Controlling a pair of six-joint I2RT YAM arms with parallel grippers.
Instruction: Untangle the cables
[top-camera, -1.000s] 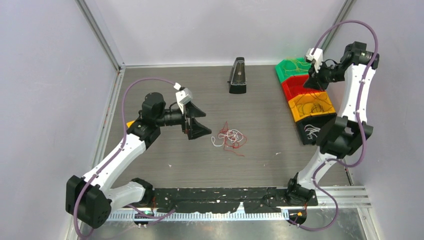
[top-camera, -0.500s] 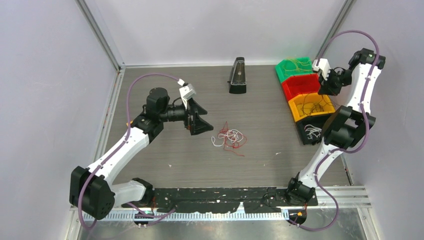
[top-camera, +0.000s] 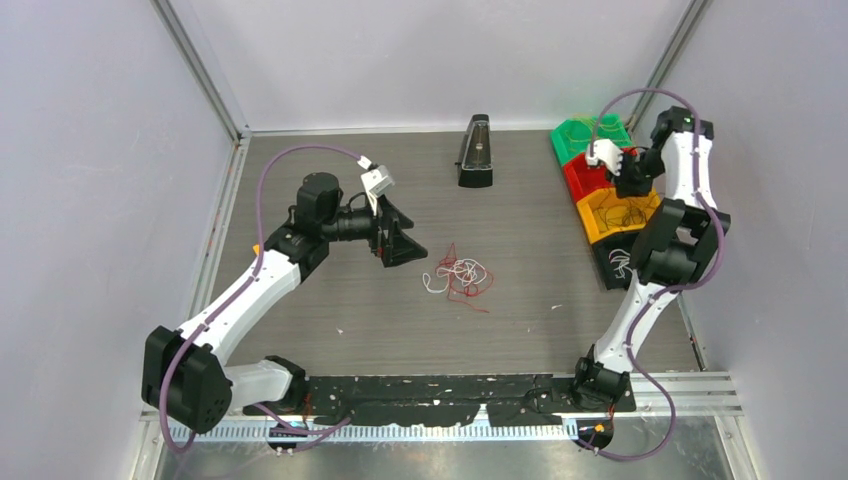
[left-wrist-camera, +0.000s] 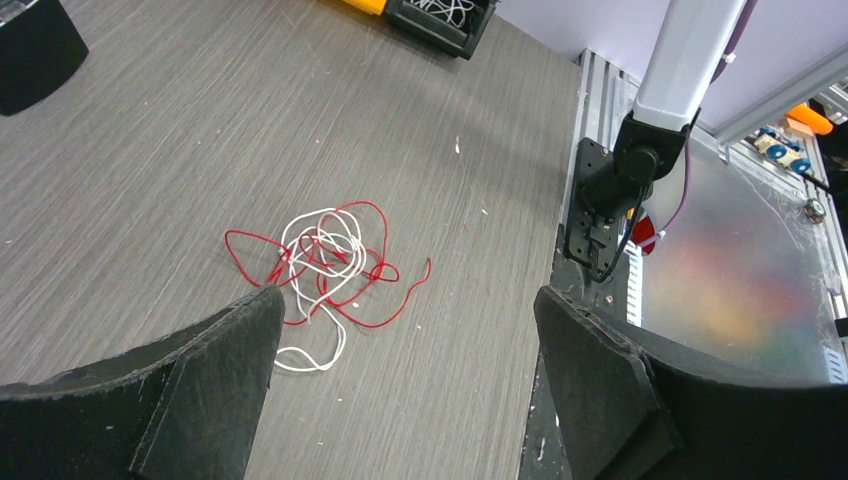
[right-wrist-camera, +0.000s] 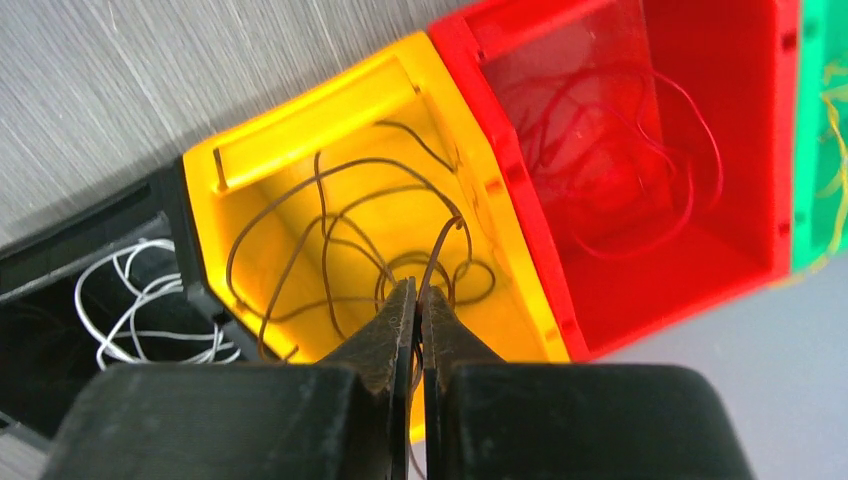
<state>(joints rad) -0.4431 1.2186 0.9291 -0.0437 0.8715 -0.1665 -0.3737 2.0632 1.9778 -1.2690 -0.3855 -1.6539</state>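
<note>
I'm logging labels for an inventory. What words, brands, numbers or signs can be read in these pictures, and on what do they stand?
No readable text in any view.
The red bin, yellow bin, green bin and black bin show no print or label.
The black wedge-shaped object and the tabletop show none either.

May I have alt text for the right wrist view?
The right gripper, fingers closed, pinches a dark brown wire over the yellow bin of brown wires. A red bin with red wires sits right; a black bin with white wires left.
</note>
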